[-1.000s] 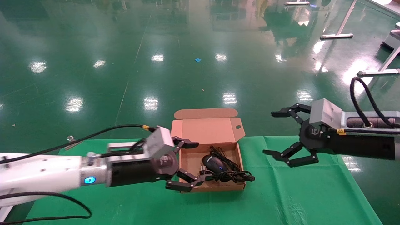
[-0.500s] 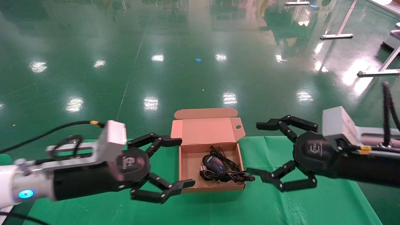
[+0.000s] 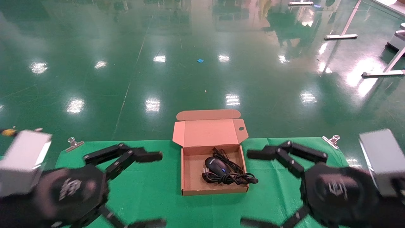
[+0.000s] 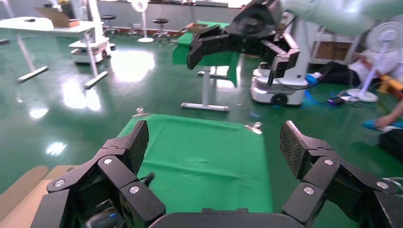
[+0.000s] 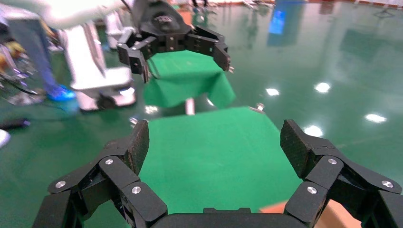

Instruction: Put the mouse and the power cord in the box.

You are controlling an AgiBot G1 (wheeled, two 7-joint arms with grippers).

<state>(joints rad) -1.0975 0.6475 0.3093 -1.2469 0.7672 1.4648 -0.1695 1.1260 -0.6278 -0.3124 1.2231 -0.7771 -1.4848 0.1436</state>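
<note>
Head view: one box point(image 3: 190, 177) sits open on the green-covered bench point(image 3: 148, 190), lid hinged back away from me; inside it lie one mouse point(image 3: 216, 165) and one power cord point(image 3: 232, 179); the mouse rests near the middle of the floor, its thin cable trailing toward the lid side; the power cord lies in loops just beside the mouse on my side, one plug end poking over the box's right wall.

My left hand point(image 3: 126, 190) is held high at the left of the box with fingers spread wide, gripping nothing; my right hand point(image 3: 272, 186) mirrors it at the right of the box, likewise spread wide and empty; both stand apart from the cardboard.

Handling, as I judge it: the mouse looks light, hard and glossy, so it may slip between pads; I would take it across its narrower flanks, not by the cable; the power cord looks soft, rubbery and springy, its loops apt to uncoil; I would pinch several strands together mid-bundle, or nudge the projecting plug inward; the box is thin corrugated board, light and easily shoved, best steadied at a side wall.

Count: one box, one mouse, one power cord, two hands.
</note>
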